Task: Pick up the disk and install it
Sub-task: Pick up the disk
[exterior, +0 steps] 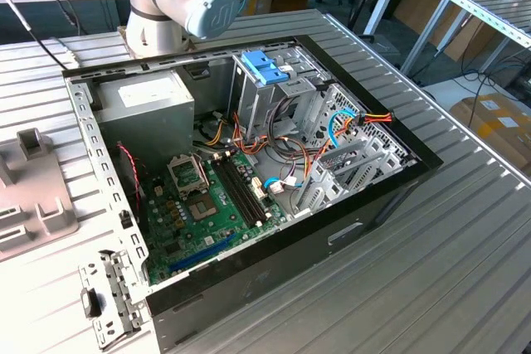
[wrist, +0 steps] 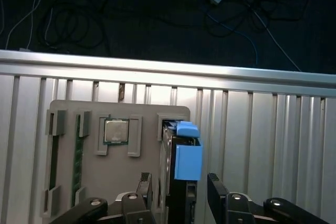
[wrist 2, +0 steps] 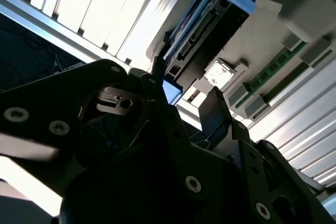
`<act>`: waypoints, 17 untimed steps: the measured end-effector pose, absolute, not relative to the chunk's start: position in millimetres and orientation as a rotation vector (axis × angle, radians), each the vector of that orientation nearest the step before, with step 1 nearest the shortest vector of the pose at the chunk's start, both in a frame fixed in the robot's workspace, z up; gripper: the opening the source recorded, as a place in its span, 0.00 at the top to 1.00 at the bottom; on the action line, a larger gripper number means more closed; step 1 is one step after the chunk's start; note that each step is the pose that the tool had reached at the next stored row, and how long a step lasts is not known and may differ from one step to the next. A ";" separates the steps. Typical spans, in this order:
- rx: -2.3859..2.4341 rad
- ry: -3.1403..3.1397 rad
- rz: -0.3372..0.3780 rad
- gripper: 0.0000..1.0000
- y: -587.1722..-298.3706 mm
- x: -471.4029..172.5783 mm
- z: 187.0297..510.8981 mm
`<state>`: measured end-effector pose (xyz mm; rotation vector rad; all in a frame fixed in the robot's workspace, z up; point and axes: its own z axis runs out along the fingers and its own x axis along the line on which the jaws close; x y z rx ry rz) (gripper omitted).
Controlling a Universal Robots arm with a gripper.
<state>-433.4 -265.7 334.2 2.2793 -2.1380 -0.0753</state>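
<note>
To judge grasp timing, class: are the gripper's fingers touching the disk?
Apart. In the first wrist view the fingers straddle the upright disk, with a visible gap on each side.

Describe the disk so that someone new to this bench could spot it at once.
On the ribbed metal table lies a grey holder plate. At its edge, beside the square silver chip, the disk stands edge-on in a slot. Unlike the chip and thin green memory stick, it is a dark slab with bright blue trim.

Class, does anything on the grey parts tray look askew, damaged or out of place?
Nothing stands out: the disk stands on edge in the grey tray, between the fingers of the open gripper; the chip lies square.
</note>
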 end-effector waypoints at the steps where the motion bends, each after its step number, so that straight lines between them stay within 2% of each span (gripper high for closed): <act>1: 2.279 -2.138 -0.075 0.46 -265.5 -434.9 333.8; 17: 2.279 -2.138 -0.075 0.46 -262.7 -446.4 317.8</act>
